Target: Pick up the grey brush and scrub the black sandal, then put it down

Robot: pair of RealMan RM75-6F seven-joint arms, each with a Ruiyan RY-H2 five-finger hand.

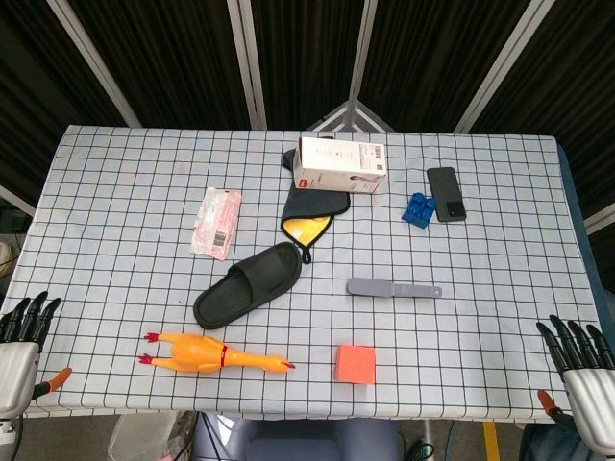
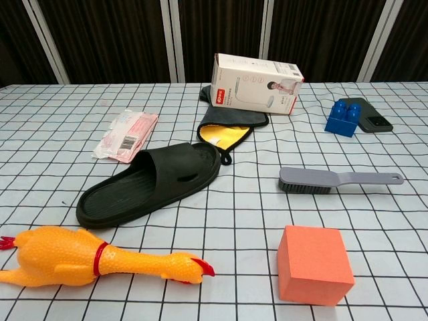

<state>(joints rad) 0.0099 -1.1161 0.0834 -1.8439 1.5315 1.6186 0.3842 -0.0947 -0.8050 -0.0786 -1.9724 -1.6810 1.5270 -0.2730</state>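
Both hands hang above the near corners of the worktop [image 1: 115, 192], checked cloth over it. Left hand [image 1: 19, 336] at about 8 o'clock from the middle, right hand [image 1: 581, 365] at about 4 o'clock. Fingers of both are spread apart and hold nothing. Neither shows in the chest view.

Grey brush [image 1: 394, 287] lies flat just right of centre, bristle head toward 9 o'clock, thin handle running toward 3 o'clock and ending in a small hang-hole. Nothing touches it. Black sandal [image 1: 248, 284] lies at 9 o'clock of the brush, apart from it, sole down, toe toward 1 o'clock, strap arching over the front half.

Step in hand, as I judge it: the pick-up has not begun. The right hand is nearer the handle end, so it looks the natural one to reach. Better to come down on the handle, fingers across its long line, thumb opposing from the other side, leaving the head free for scrubbing. The handle is thin and held off the cloth by the bristles; fingers may slide over it or snag the cloth, so a low, slow close seems wise. Orange block [image 1: 356, 364] sits at 6 o'clock of the brush, clear of a reach from 4 o'clock.

Containers: one white carton [image 1: 341, 164] at 12 o'clock, lying on its side on a dark cloth with yellow lining [image 1: 309, 219]; flaps look closed, contents cannot be told. A sealed pink packet [image 1: 217, 222] lies at 10 o'clock; contents unclear.
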